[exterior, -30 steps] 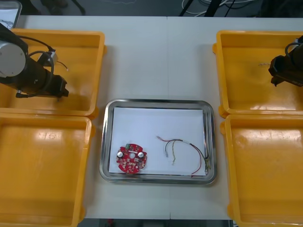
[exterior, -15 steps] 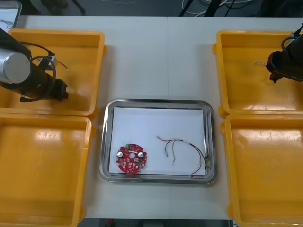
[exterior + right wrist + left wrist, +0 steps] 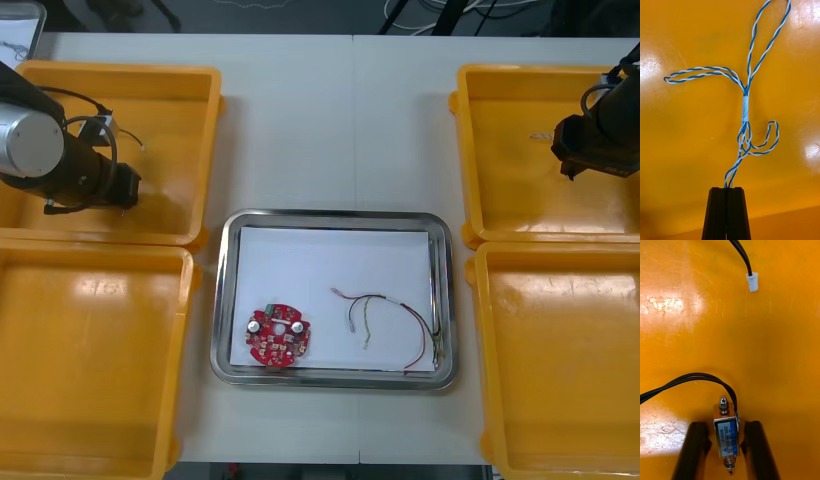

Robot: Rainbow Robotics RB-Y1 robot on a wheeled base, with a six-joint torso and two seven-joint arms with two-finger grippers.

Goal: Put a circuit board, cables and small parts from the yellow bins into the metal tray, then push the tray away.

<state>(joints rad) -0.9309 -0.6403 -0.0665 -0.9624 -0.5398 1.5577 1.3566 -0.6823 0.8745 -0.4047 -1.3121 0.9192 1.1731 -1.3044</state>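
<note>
**Both tools at work in the far bins**

Our table carries four yellow bins, two at each side, with the tray between them. We see the left tool low in the far left bin and the right tool over the far right bin. On the tray's white inside, the board lies near the near left corner. A loose red and yellow cable lies to its right, apart from it. The right tool has its fingers pressed together on the end of a blue-white cable, whose loops spread out against the bin floor. The left tool is closing around a small part, with a finger close at each side. A black cable runs from the part.
</note>
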